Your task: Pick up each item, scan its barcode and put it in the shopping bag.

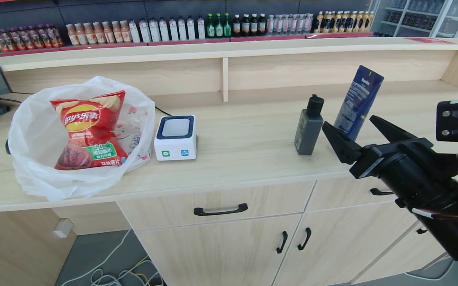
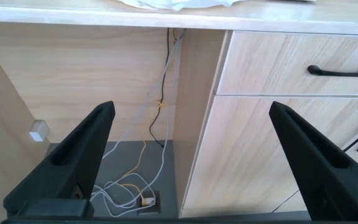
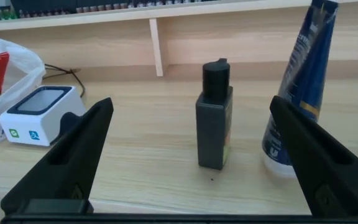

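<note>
Standing on a pale wooden surface (image 1: 245, 143), toward the robot's right, are two items: a grey bottle (image 1: 307, 129) with a black cap, upright, and just beside it, farther right and a little behind, a dark blue tube (image 1: 358, 99) set on its end and leaning slightly. The right hand (image 1: 348, 122) hovers near the front edge of the surface, pointed at these two items. Its two black fingers are spread wide and hold nothing. In the right wrist view the grey bottle appears between the open fingers but farther off, with no contact.

Toward the left side sits a white plastic shopping bag (image 1: 30, 159), its mouth open, with a red bag of crisps (image 1: 90, 131) inside it. Just to the right of the shopping bag is a small white scanner (image 1: 175, 138) with a dark blue frame around its top window.

The left hand (image 2: 191, 107) is higher than the surface, facing a cupboard front (image 2: 253, 155) and loose cables (image 2: 126, 186) on the floor. Its fingers are also spread wide and empty. Behind the surface, a shelf (image 1: 197, 41) carries a long row of drink bottles (image 1: 213, 26).
</note>
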{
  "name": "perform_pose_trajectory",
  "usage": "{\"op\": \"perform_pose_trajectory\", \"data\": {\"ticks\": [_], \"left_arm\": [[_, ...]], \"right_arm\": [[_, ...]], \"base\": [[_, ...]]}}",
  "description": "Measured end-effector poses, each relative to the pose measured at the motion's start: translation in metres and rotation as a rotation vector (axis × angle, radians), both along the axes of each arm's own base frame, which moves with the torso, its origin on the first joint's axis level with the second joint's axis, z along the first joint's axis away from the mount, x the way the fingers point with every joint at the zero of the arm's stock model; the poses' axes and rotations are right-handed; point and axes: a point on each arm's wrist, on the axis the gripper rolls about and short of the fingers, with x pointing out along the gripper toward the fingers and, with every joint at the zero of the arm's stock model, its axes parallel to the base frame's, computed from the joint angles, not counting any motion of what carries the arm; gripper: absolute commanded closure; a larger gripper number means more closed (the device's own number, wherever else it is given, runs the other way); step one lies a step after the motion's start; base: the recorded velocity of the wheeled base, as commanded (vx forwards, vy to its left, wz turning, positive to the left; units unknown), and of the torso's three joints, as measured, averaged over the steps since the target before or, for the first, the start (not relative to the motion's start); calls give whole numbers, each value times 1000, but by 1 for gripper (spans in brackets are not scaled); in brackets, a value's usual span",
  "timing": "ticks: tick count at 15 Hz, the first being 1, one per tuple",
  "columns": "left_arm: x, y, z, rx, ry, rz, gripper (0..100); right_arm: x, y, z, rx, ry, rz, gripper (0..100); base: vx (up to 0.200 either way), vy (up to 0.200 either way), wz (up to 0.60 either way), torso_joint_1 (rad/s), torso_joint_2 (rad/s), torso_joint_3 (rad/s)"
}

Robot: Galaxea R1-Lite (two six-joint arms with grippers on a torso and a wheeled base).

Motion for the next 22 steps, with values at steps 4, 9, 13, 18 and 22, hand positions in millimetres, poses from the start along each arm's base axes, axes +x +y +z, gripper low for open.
{"op": "perform_pose_trajectory", "data": {"ticks": [4, 9, 13, 18, 22], "left_arm": [[0, 0, 0, 9, 1, 0, 0], [0, 0, 0, 9, 1, 0, 0], [0, 0, 0, 9, 1, 0, 0], [0, 0, 0, 9, 1, 0, 0], [0, 0, 0, 9, 1, 0, 0]], "right_arm": [[-2, -2, -4, -11, 16, -1, 0], [7, 4, -2, -5, 9, -3, 0], [31, 18, 3, 22, -7, -84, 0], [53, 39, -6, 22, 13, -97, 0], [74, 50, -13, 22, 18, -113, 0]], "base": [[0, 0, 0, 0, 0, 0], [0, 0, 0, 0, 0, 0], [0, 0, 0, 0, 0, 0], [0, 0, 0, 0, 0, 0], [0, 0, 0, 0, 0, 0]]}}
